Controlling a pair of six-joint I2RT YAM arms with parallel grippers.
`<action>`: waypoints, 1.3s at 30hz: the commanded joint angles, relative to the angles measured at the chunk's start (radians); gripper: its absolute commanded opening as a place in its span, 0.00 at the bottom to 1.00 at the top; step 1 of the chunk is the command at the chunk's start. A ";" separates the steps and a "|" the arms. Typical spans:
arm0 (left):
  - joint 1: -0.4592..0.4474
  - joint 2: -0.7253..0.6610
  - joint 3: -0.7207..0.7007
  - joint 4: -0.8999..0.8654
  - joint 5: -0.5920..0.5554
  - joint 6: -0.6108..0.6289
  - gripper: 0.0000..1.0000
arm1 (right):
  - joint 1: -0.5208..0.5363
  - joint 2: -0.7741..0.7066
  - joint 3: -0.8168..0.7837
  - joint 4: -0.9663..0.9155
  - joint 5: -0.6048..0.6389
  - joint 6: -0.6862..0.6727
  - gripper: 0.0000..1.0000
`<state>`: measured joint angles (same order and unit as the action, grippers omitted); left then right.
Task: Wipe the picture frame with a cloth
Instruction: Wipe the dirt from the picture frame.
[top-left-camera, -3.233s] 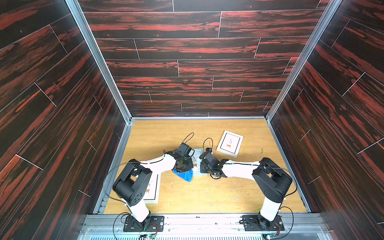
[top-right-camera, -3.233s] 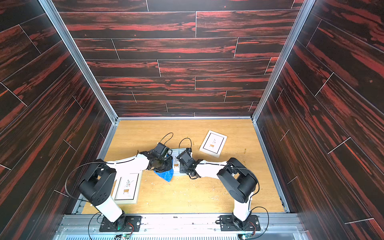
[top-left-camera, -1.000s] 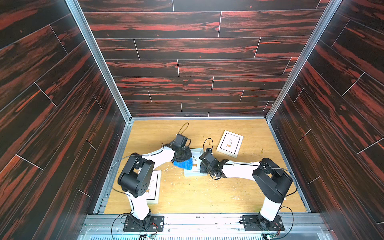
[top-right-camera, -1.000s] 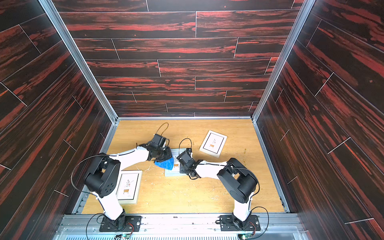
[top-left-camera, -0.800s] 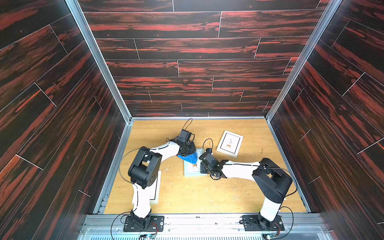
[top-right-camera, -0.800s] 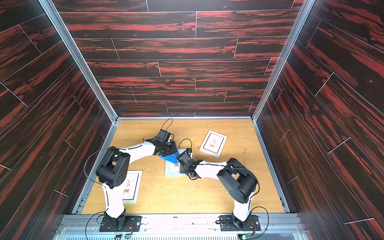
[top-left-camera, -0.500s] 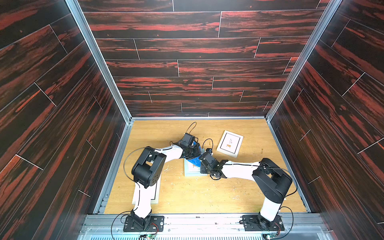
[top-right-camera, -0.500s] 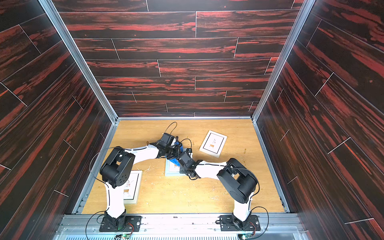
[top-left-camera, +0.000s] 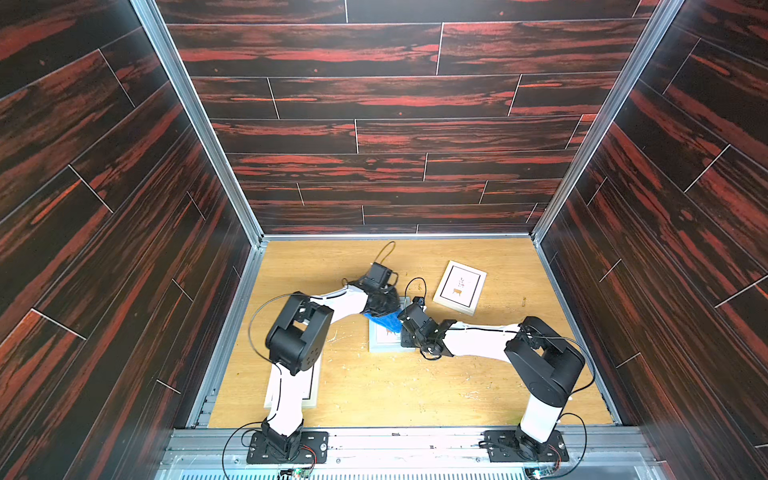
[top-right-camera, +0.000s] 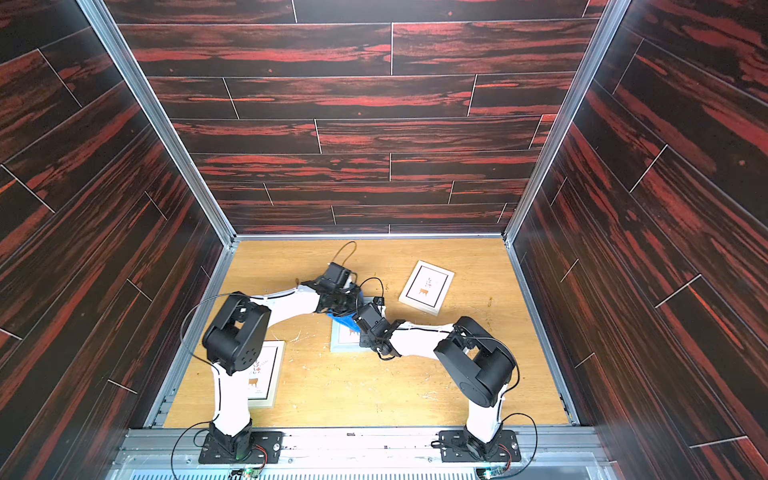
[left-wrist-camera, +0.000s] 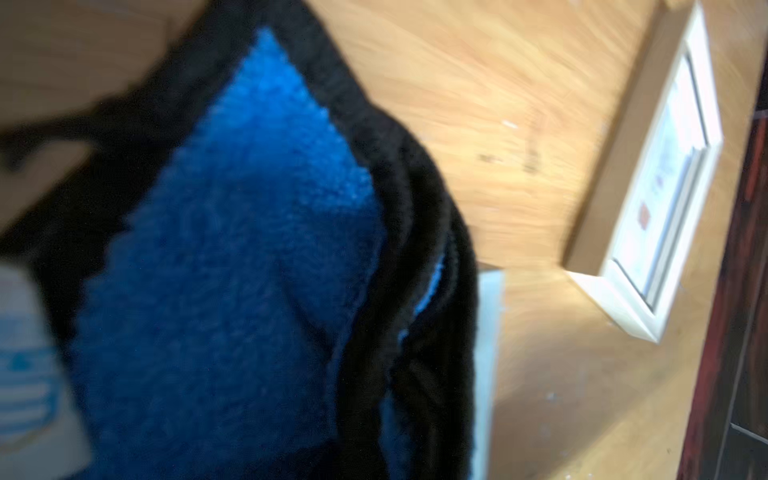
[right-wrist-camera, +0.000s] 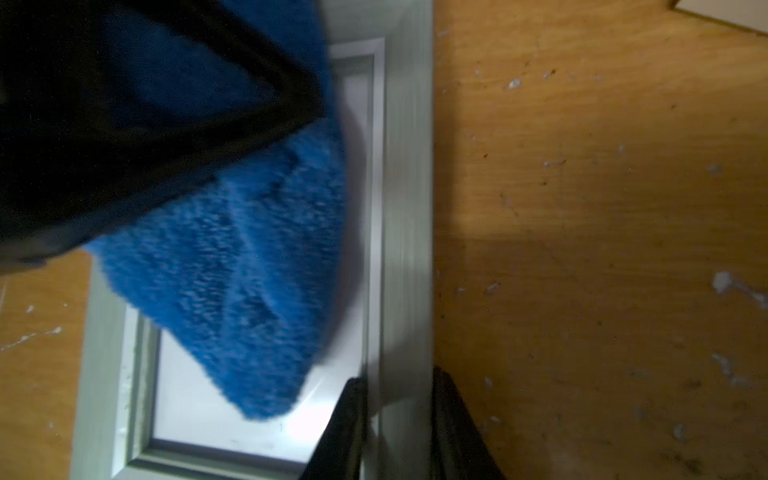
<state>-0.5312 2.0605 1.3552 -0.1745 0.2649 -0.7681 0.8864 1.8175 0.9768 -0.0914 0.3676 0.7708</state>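
Since ~3 s ago the L arm has swung toward the table's far edge, dragging the cloth (top-left-camera: 384, 322) from the near-left corner of the picture frame (top-left-camera: 384, 343) up onto its far end. Left gripper (top-left-camera: 381, 308) is clamped tight on the bunched cloth, and its wrist cam shows mostly blue pile w/ black edging. Cloth lies over the far part of the picture frame, mid-table. Right gripper (right-wrist-camera: 399, 415) pinches the frame's right rail, one finger each side, and the frame lies flat on the table (top-left-camera: 415, 386). I see a 2nd frame (top-left-camera: 459, 287) toward the far-right corner. A 3rd frame (top-right-camera: 266, 374) lies by the near-left corner, partly under the L arm.
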 joint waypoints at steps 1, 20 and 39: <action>0.020 -0.007 -0.038 -0.066 -0.029 0.003 0.00 | 0.002 0.001 -0.016 -0.074 -0.005 0.009 0.01; 0.005 0.029 0.011 -0.078 -0.023 -0.002 0.00 | 0.004 0.002 -0.005 -0.087 0.000 0.015 0.01; -0.007 -0.200 -0.171 -0.258 -0.173 0.068 0.00 | 0.004 0.010 -0.011 -0.084 0.002 0.017 0.01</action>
<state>-0.5316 1.9739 1.2831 -0.2665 0.1745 -0.7296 0.8867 1.8141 0.9775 -0.1074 0.3809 0.7860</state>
